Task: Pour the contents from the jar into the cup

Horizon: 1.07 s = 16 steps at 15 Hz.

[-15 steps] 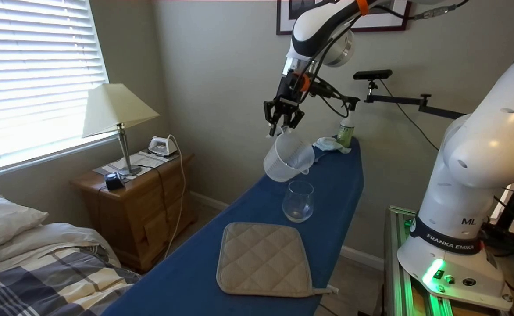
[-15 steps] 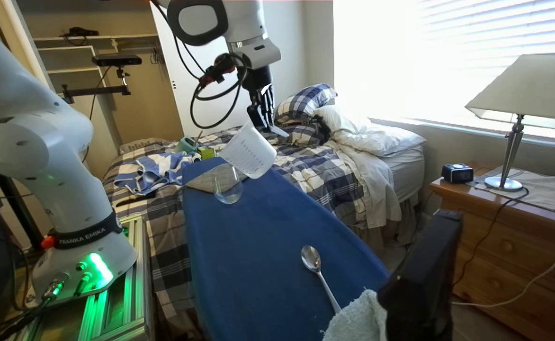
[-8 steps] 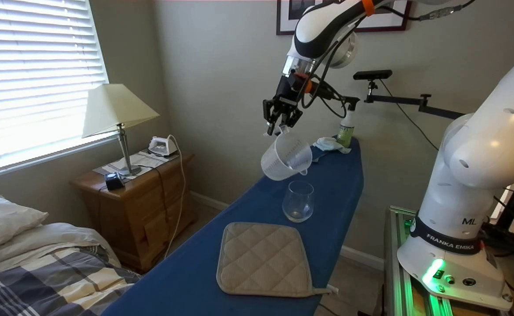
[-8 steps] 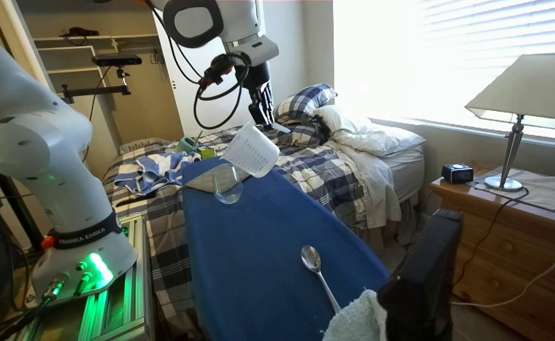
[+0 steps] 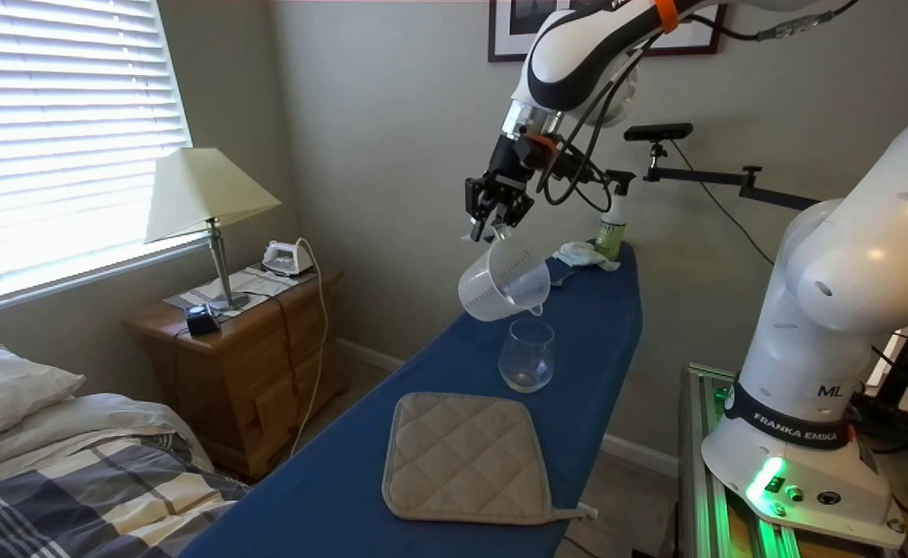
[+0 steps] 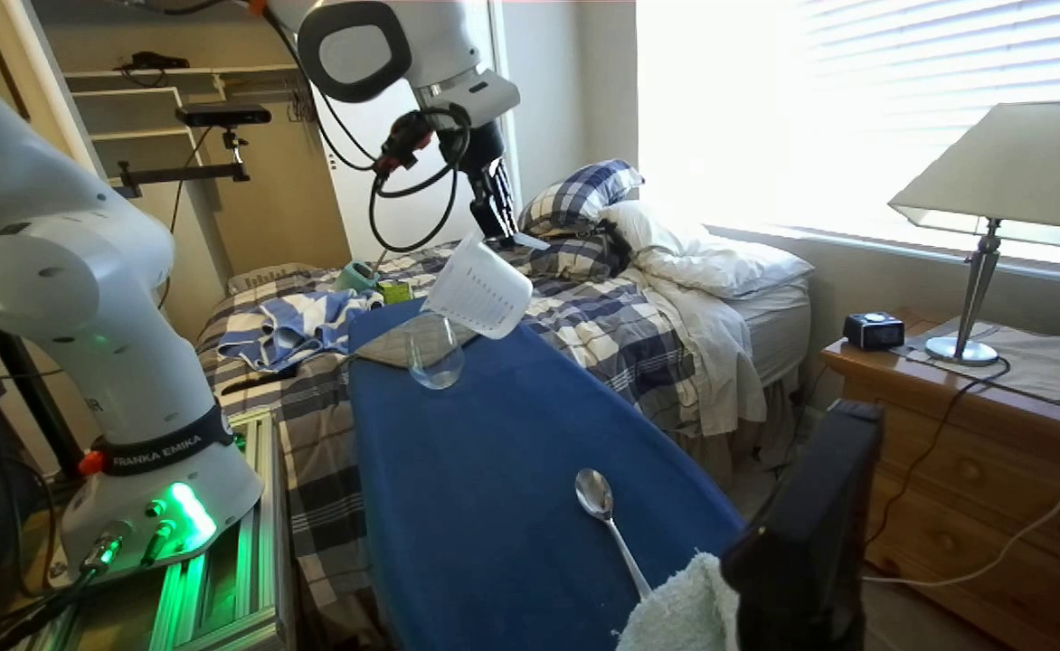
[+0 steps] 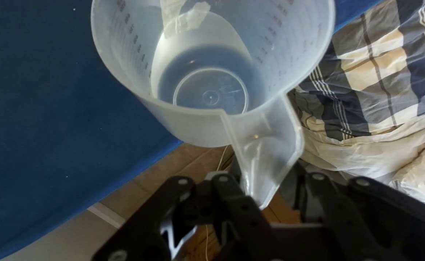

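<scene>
The jar is a translucent whitish measuring jug [image 5: 479, 293] with marks on its side. It also shows in an exterior view [image 6: 485, 294] and in the wrist view [image 7: 194, 125]. My gripper [image 5: 490, 226] is shut on its handle; the wrist view shows the handle between my gripper's fingers [image 7: 261, 177]. The jar hangs tilted above the board, its spout side lowered close over the cup's rim. Clear liquid seems to lie inside its bottom. The cup, a small clear rounded glass [image 5: 527, 360], stands upright on the board and also shows in an exterior view [image 6: 435, 357]. No stream of liquid is visible.
The blue ironing board [image 5: 330, 480] bears a beige quilted pot holder [image 5: 466, 457] near the cup. A spoon [image 6: 595, 495], a cloth [image 6: 684, 610] and a spray bottle [image 5: 611, 232] are on its far part. A bed [image 6: 620, 344] stands alongside.
The jar has tilted slightly more and its spout has dropped a little nearer the cup's rim. The forearm and wrist have leaned over with it. The cup has not moved.
</scene>
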Tool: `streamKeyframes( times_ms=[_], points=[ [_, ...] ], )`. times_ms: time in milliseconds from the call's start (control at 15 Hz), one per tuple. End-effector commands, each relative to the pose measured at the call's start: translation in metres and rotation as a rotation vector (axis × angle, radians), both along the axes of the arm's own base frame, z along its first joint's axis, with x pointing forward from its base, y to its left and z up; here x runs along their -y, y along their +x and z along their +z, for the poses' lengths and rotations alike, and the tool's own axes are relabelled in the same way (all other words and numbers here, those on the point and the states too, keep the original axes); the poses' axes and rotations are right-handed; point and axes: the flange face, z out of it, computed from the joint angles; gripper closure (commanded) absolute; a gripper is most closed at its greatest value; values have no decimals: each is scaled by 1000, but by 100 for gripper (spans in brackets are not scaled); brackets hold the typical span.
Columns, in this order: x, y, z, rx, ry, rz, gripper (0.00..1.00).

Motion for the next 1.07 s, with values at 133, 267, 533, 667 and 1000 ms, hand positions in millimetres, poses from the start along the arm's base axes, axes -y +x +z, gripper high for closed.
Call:
streamKeyframes(
  times_ms=[133, 267, 533, 667, 1000],
  points=[
    [-11, -11, 8, 64, -45, 52, 91],
    [-16, -13, 9, 76, -50, 68, 91],
    [-24, -17, 12, 105, -66, 102, 91],
    [-27, -18, 14, 117, -73, 114, 91],
    [-31, -22, 18, 147, -85, 137, 91]
  ],
)
